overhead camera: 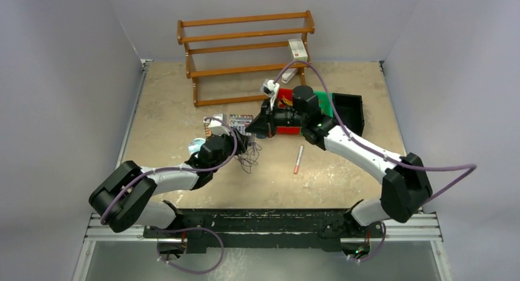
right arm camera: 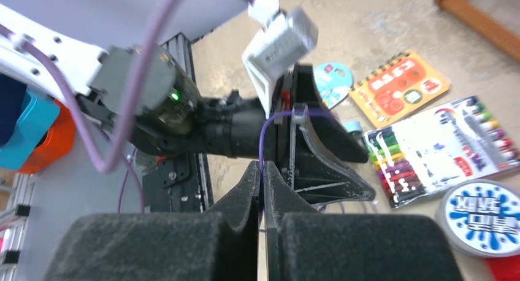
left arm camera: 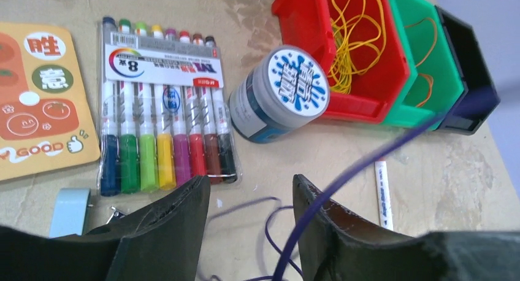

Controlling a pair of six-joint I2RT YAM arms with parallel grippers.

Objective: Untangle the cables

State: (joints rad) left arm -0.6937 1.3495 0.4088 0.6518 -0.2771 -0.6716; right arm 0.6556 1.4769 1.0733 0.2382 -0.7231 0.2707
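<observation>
My right gripper (right arm camera: pixel 262 167) is shut on a dark purple cable (right arm camera: pixel 263 137) that runs down from its jaws and hooks over a fingertip of my left gripper (right arm camera: pixel 298 112). In the left wrist view that taut cable (left arm camera: pixel 362 167) crosses the right finger. My left gripper (left arm camera: pixel 251 186) is open, above loose purple loops (left arm camera: pixel 270 216) on the table. In the top view the two grippers (overhead camera: pixel 245 143) (overhead camera: pixel 256 129) meet over a small dark tangle (overhead camera: pixel 248 160). Yellow cables (left arm camera: pixel 352 42) lie in a red bin (left arm camera: pixel 300 23), and orange ones (left arm camera: pixel 426 54) in a green bin (left arm camera: pixel 401 112).
A marker pack (left arm camera: pixel 162 109), a jar with a blue-white lid (left arm camera: pixel 288 91), an orange booklet (left arm camera: pixel 37 91) and a light blue item (left arm camera: pixel 67 210) lie near the left gripper. A white pen (left arm camera: pixel 383 192) lies to the right. A dark bin (left arm camera: pixel 469 78) adjoins the green one. A wooden rack (overhead camera: pixel 245 54) stands behind.
</observation>
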